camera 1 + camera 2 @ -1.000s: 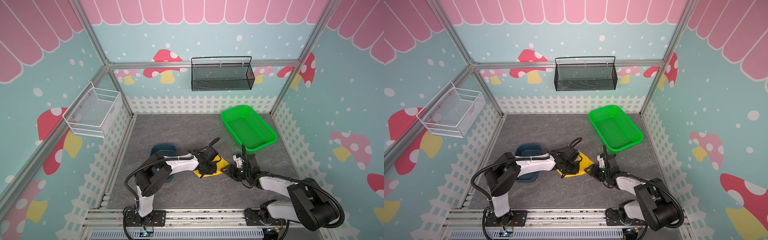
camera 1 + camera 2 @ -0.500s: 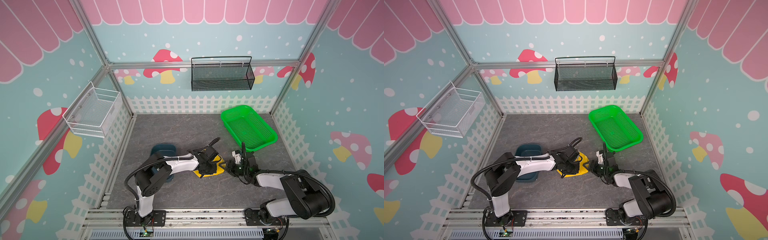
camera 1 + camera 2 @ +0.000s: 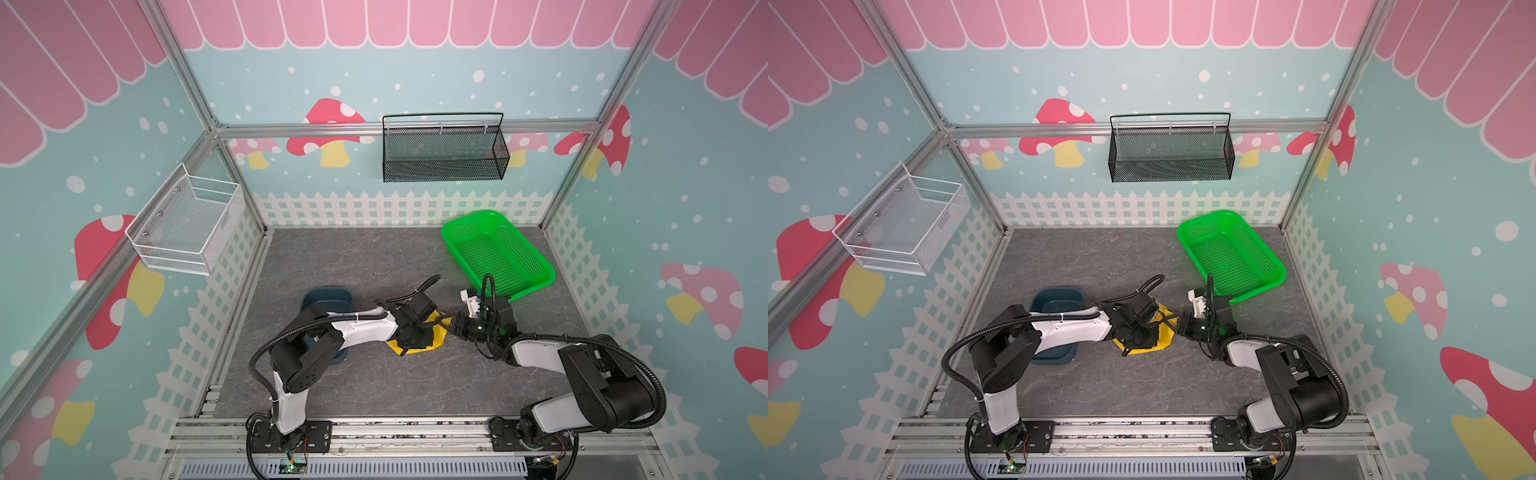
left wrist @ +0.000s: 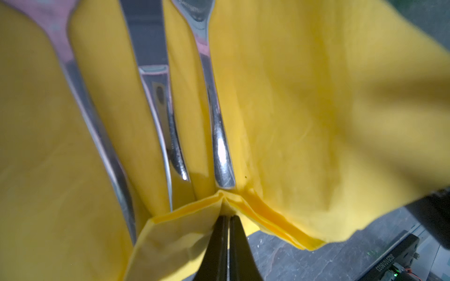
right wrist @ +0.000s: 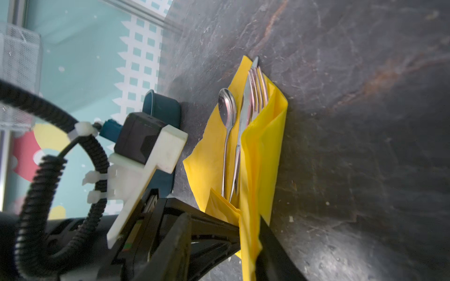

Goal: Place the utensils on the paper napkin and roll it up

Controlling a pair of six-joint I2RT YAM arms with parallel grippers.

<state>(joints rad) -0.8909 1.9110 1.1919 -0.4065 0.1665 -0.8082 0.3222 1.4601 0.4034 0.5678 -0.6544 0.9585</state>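
Wrist views show the left gripper (image 4: 229,216) pinched shut on a folded corner of the napkin (image 4: 304,109), utensils (image 4: 155,97) lying on it on the table (image 4: 304,255), and the right gripper (image 5: 225,227) open astride its raised flap; such thin paper probably tears, so grip edges gently, and the slick steel may slide.

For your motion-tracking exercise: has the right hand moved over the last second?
Yes: the right hand moved up the view, nearer the green basket's front corner.

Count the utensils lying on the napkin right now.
3, side by side on the paper napkin: spoon on the open side, knife in the middle, fork against the raised fold. None appears hidden.
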